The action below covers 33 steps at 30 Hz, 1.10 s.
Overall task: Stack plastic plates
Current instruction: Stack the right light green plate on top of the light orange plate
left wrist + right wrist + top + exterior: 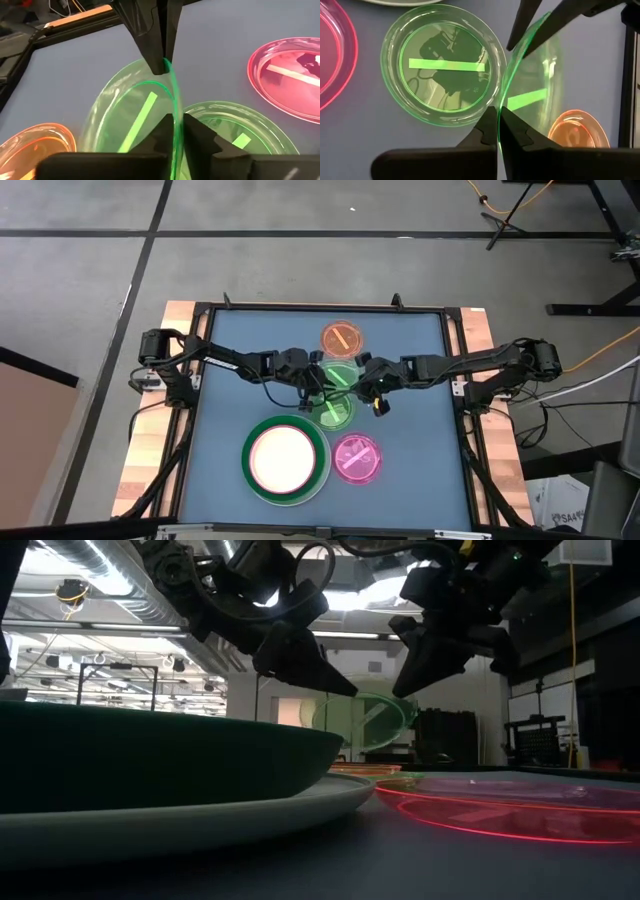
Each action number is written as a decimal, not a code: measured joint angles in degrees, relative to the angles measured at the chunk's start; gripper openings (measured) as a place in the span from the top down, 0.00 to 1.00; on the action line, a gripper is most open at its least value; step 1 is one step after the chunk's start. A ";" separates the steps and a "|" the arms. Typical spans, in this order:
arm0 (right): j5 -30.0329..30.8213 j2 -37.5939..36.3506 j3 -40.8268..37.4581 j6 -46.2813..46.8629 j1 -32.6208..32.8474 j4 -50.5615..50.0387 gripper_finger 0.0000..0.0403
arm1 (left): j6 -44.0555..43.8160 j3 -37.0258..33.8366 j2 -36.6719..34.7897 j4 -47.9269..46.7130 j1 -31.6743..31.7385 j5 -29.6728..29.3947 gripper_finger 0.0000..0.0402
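Observation:
Both grippers hold one small translucent green plate [340, 373] between them, above the table's middle; it also shows in the low view [365, 720]. My left gripper [322, 377] is shut on its left rim, my right gripper [362, 376] on its right rim. A second small green plate [333, 409] lies flat just nearer. The orange plate [342, 337] lies toward the far edge, and the small pink plate [356, 458] toward the near edge. The large white plate [283, 457] sits inside the dark green one [250, 470]. My left gripper [170, 137] pinches the held green plate's rim [174, 112] between its two fingers, coming slanted down from the table's left. The plate stands tilted on edge, off the table. My right gripper [498, 125] pinches the opposite rim [504, 97] between its two fingers, coming slanted down from the table's right. The plate is tilted on edge between the two grippers, above the flat green plate [442, 70].
The work surface is a blue mat in a dark frame [320, 307]. The wooden table edges [150, 450] show left and right of it. Bare mat lies along the left and right sides and at the near right corner.

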 joint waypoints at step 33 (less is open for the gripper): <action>5.45 -14.94 0.00 -3.01 0.02 -8.35 0.79 | -0.59 0.02 -12.71 -9.00 -4.74 -6.16 1.00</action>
